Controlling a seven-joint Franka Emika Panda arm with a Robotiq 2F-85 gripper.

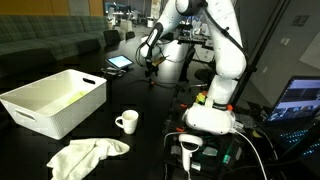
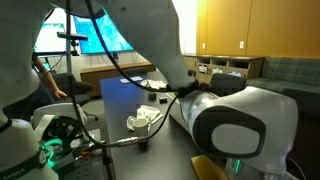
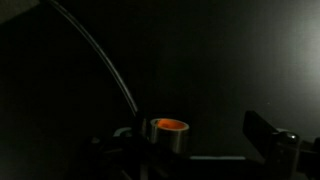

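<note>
Hovering the pincer point(image 1: 148, 62) over the far tabletop point(image 1: 150, 108), I have it wide open; small orange-topped can point(image 3: 168, 131) sits low in wrist view, probably light, rigid, slick, best taken by its sides

Dim, uneven lighting.
Wrist view nearly black and soft; a bright screen point(image 2: 105, 35) glares in an exterior view.

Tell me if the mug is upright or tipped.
Upright: the mug stands on its base on the table, opening upward.
</note>
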